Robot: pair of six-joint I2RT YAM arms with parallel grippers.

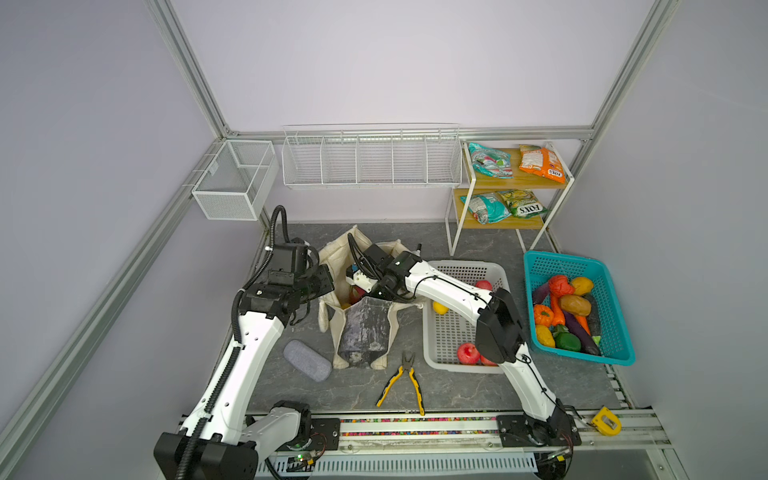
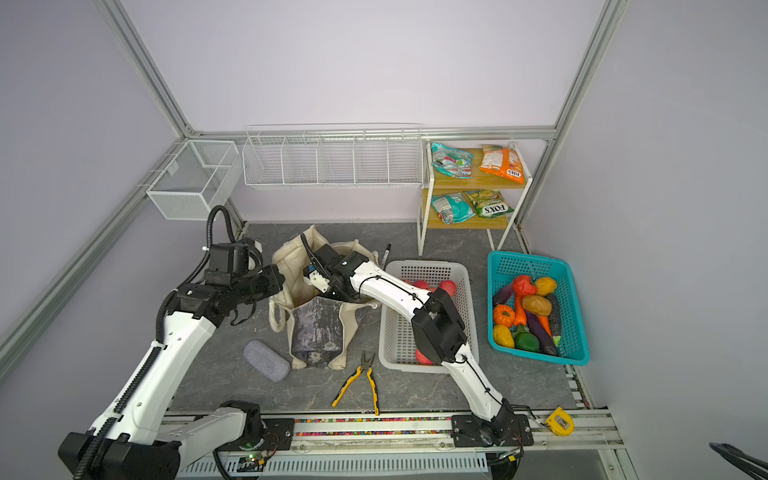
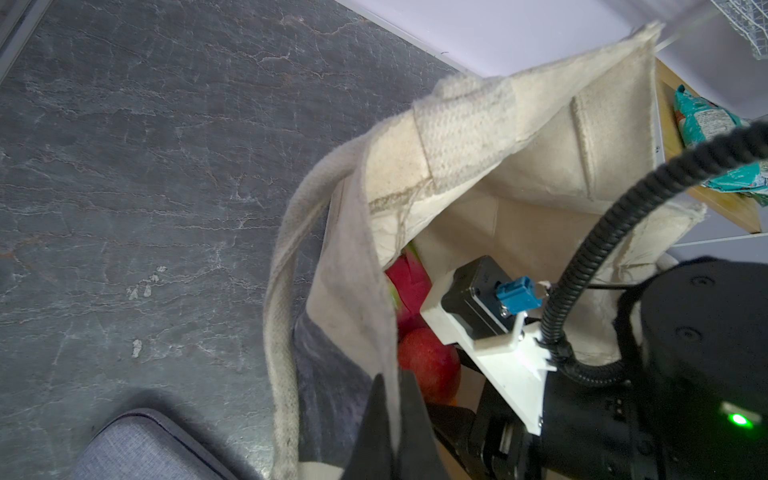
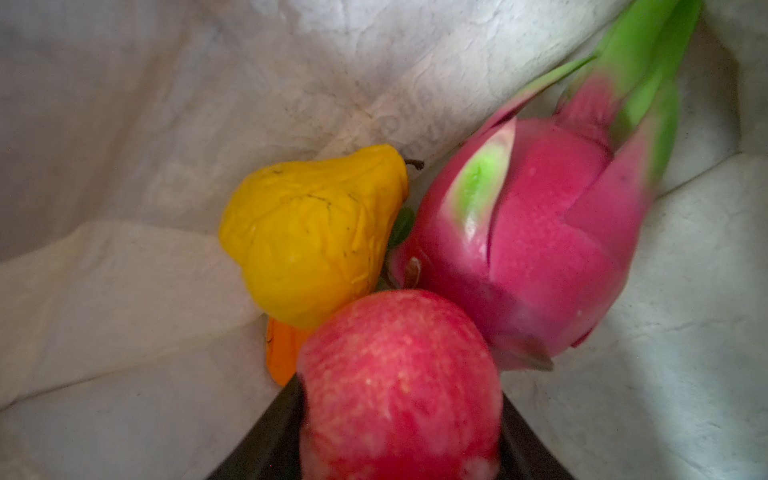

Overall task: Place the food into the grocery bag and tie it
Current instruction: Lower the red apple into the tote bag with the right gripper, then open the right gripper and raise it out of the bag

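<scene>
One cream tote [image 3: 519, 166], left claw [image 3: 392, 380] tight on its rim, right claw [image 4: 401, 419] half-wide around a speckled red apple [image 4: 399, 361]

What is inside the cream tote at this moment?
Dragon fruit, yellow pear and an orange sliver lie in the tote; the right gripper holds a red apple there. Anything beneath them is hidden.
</scene>
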